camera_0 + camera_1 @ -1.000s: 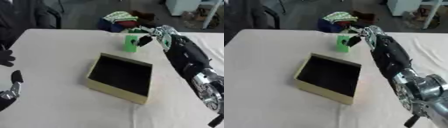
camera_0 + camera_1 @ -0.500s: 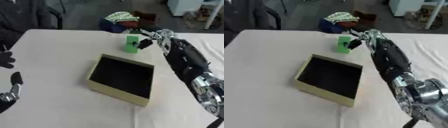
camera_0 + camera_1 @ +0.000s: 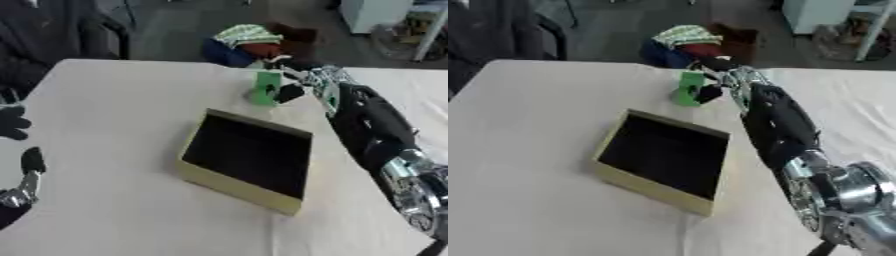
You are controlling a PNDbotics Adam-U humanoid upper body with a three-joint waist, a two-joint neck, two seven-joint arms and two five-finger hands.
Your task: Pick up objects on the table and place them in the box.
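A small green block [image 3: 265,88] stands upright on the white table, just beyond the far rim of the box. My right hand [image 3: 304,82] has its thumb and fingers curled round the block from the right side. The box [image 3: 246,158] is a shallow yellow tray with a dark inside and nothing in it, set askew in the middle of the table. My left hand [image 3: 12,122] rests open at the left edge of the left eye view, far from the box.
The white table [image 3: 114,105] ends just behind the block. Beyond that edge, a heap of coloured cloth and bags [image 3: 252,44] lies on the floor. A dark chair [image 3: 500,35] stands at the far left.
My right arm has come down a little with the block in its grasp. The camera has tilted slightly, shifting the whole picture.
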